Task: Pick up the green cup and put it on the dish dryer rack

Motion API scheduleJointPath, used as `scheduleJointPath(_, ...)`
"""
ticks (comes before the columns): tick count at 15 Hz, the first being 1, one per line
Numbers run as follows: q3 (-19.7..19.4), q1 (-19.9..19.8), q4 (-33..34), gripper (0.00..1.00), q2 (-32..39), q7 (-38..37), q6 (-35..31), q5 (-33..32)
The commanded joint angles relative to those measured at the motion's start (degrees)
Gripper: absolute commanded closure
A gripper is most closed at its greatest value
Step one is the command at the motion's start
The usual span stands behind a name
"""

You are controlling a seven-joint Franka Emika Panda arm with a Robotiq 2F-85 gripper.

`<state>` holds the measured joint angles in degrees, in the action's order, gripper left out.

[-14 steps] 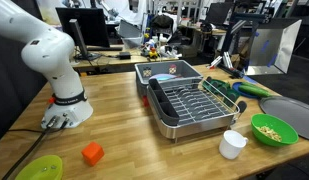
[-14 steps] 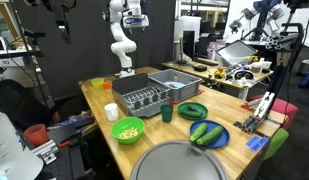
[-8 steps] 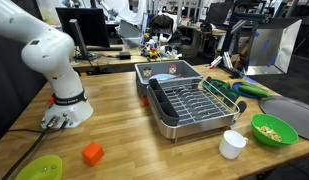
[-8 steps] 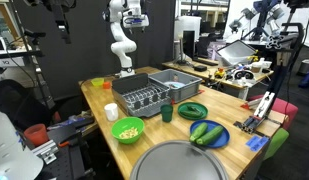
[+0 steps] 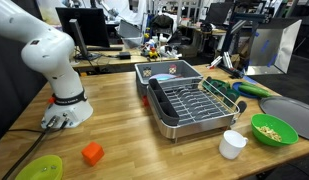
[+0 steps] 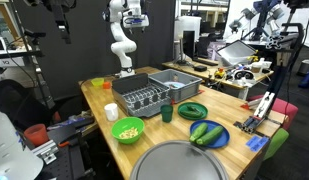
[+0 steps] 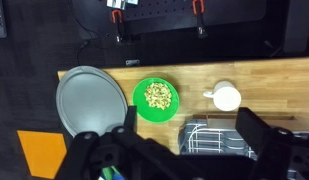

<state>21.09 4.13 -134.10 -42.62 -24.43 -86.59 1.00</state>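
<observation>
Small green cup [image 6: 166, 113] beside dish dryer rack [image 6: 144, 100]

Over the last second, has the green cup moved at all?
No. In an exterior view the green cup stands in the same spot as before, just off the near corner of the dish dryer rack.
</observation>
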Motion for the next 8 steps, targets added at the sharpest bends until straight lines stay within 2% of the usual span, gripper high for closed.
scheduleJointPath(1, -0.85, 0.29, -0.35, 0.00, 0.95, -0.84, 0.20, -0.15)
scheduleJointPath(8, -3.66, 1.83, -5.11, 0.00, 5.42, 4.37, -2.24, 0.19)
